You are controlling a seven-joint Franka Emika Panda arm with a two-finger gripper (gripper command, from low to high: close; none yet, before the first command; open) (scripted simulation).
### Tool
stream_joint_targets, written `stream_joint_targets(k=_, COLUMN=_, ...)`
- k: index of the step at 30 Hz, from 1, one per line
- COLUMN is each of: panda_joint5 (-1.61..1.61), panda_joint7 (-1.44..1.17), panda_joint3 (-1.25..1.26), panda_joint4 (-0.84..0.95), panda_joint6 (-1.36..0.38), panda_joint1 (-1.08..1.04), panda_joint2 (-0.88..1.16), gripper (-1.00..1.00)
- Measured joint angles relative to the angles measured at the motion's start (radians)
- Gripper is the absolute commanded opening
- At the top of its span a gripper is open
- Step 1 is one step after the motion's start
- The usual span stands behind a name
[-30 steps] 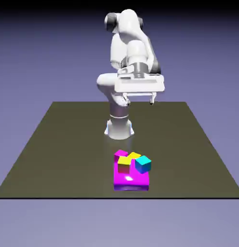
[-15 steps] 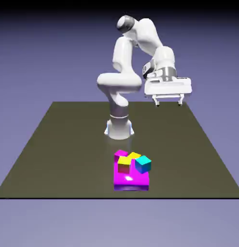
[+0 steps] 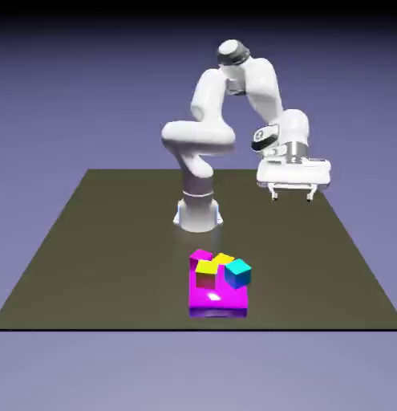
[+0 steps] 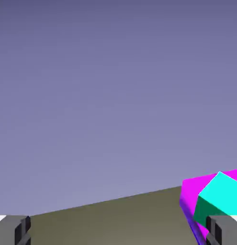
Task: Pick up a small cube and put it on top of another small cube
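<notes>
Near the table's front edge a cluster of cubes sits together: a cyan cube (image 3: 238, 273), a cube with a yellow top and red front (image 3: 206, 275), a yellow cube (image 3: 224, 259) behind them, and a large magenta block (image 3: 218, 299) beneath. My gripper (image 3: 293, 195) hangs open and empty above the table's far right part, well apart from the cluster. In the hand view the cyan cube (image 4: 220, 197) and the magenta block (image 4: 189, 191) show at the lower right, beyond the right fingertip (image 4: 224, 229). Nothing lies between the fingers.
The dark olive table (image 3: 113, 241) spreads around the cluster. The robot's white base (image 3: 198, 210) stands at the far middle of the table, behind the cubes.
The arm has swung toward the exterior view's right and the hand has come lower. The gripper stayed open and the cubes have not moved.
</notes>
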Motion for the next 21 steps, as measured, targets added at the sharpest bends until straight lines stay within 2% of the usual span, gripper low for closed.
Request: stream_joint_targets(k=21, panda_joint5=0.188, panda_joint7=0.603, panda_joint3=0.761, panda_joint4=-0.054, panda_joint6=-0.041, panda_joint1=-0.154, panda_joint2=-0.222, gripper=0.0)
